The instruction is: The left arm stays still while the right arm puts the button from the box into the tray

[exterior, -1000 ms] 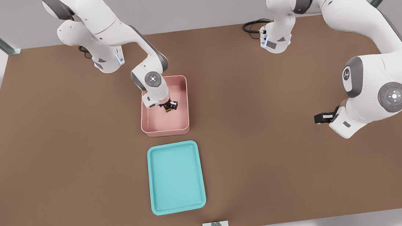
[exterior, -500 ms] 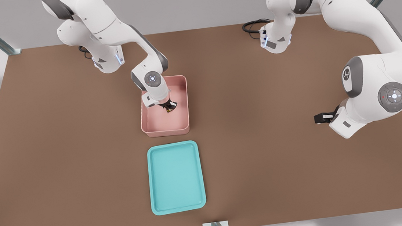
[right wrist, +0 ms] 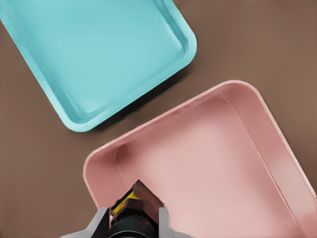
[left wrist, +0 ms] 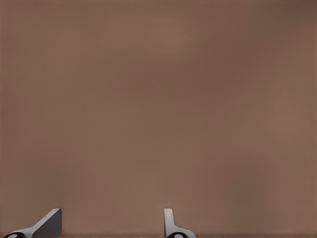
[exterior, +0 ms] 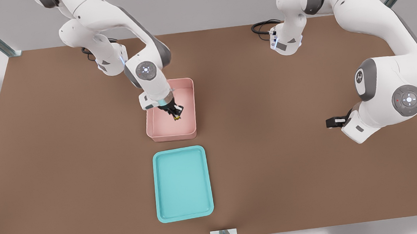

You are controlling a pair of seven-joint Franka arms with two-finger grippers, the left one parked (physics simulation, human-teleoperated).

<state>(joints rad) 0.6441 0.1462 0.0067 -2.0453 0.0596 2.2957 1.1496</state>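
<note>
Nearest the front camera, the tray (exterior: 182, 183) lies flat on the brown table (exterior: 294, 170), teal, low-rimmed, with nothing in it. Just beyond it, separated by a narrow strip of table, stands the box (exterior: 190, 128), pink with taller walls; its floor shows nothing lying loose on it in either view. Above the box interior, toward the near side, hangs the gripper (exterior: 176, 115) of the right arm (exterior: 147, 75), tilted toward the front view's right. Its jaws are closed narrowly around the button (exterior: 177, 117), black with yellow on it. The right wrist view confirms: the button (right wrist: 132, 203) sits pinched between the two fingers (right wrist: 162, 218), clear of the pink floor, with the box rim (right wrist: 163, 119) and the tray (right wrist: 99, 59) beyond.
</note>
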